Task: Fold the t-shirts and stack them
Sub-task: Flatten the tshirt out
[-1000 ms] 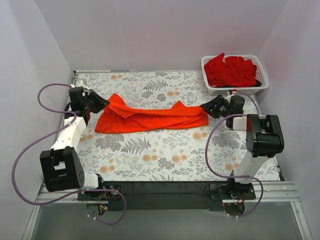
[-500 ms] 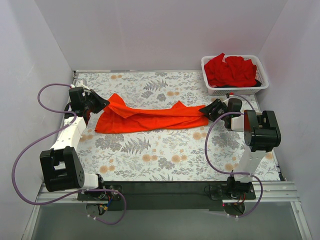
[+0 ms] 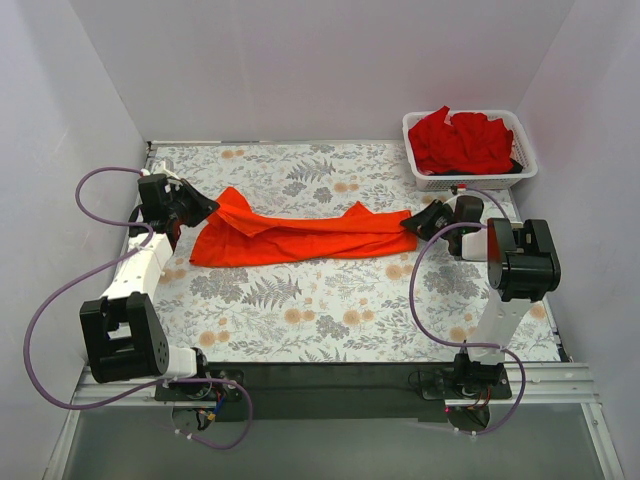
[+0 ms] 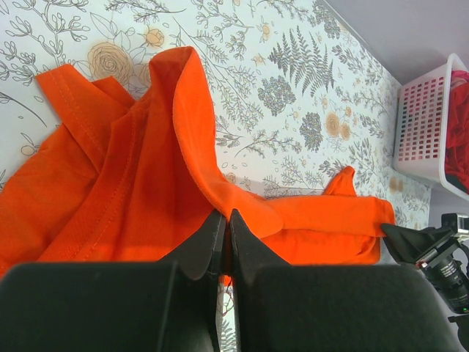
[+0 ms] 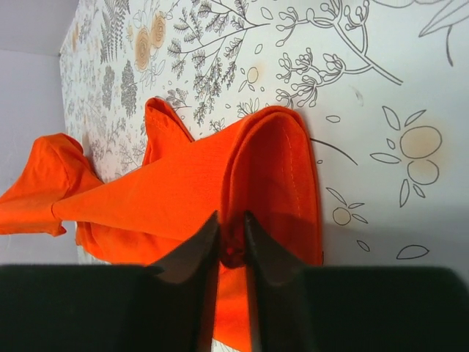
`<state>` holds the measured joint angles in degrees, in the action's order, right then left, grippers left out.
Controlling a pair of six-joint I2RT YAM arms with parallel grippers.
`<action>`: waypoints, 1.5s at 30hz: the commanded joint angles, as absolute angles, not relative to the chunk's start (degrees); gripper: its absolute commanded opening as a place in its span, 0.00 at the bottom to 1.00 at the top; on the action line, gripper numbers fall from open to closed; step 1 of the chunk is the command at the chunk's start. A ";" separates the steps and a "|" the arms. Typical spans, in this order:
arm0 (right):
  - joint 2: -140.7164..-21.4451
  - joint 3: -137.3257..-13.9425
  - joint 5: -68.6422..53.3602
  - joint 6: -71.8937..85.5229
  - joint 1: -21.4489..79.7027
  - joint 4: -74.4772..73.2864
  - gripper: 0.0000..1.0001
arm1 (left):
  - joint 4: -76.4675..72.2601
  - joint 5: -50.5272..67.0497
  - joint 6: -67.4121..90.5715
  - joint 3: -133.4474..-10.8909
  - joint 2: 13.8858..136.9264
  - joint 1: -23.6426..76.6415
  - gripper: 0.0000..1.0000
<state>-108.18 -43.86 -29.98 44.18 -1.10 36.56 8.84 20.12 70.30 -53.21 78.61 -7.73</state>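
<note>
Orange-red t-shirt (image 3: 300,237) lay as a long, bunched band across the middle of the patterned surface (image 3: 330,310), between the 2 arms. The left hand (image 3: 208,208) was shut tight on the cloth at its left end. The right hand (image 3: 406,222) sat at the right end, its fingers almost together with a folded hem between them; in the wrist view it read as clamped on that hem. Deeper red t-shirts (image 3: 462,142) were heaped in the white mesh basket (image 3: 521,172) at the far right corner, well apart from the work.

Judged step: spreading this garment flat ahead of any fold; no fold was made and no stack begun. The next move would call for both hands to lift and draw apart together, with even tension so the twisted middle opens, then lay the cloth flat. An uneven pull could slip the hem from the right hand.
</note>
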 commanded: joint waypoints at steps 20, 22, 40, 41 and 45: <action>-88.88 -73.37 -34.19 37.72 -1.49 17.25 0.01 | 21.78 7.93 72.87 -86.38 79.90 -13.18 0.00; -86.58 -76.62 -33.84 33.52 -1.41 10.07 0.01 | 23.37 5.29 72.25 -90.76 77.71 -13.18 0.00; -56.95 -88.58 -29.97 15.03 -1.41 -18.28 0.01 | 39.64 -8.18 56.44 -118.81 58.97 -13.10 0.00; -56.69 -89.12 -29.97 14.94 -1.41 -18.54 0.01 | 39.55 -8.09 55.82 -119.79 59.06 -13.10 0.00; -57.74 -90.70 -31.81 15.03 -1.49 -18.99 0.01 | 38.50 -5.20 53.70 -121.47 61.78 -13.01 0.00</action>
<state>-56.18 -89.19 -33.43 17.45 -0.84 -16.25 37.32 -3.55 57.98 -121.32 57.78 -12.58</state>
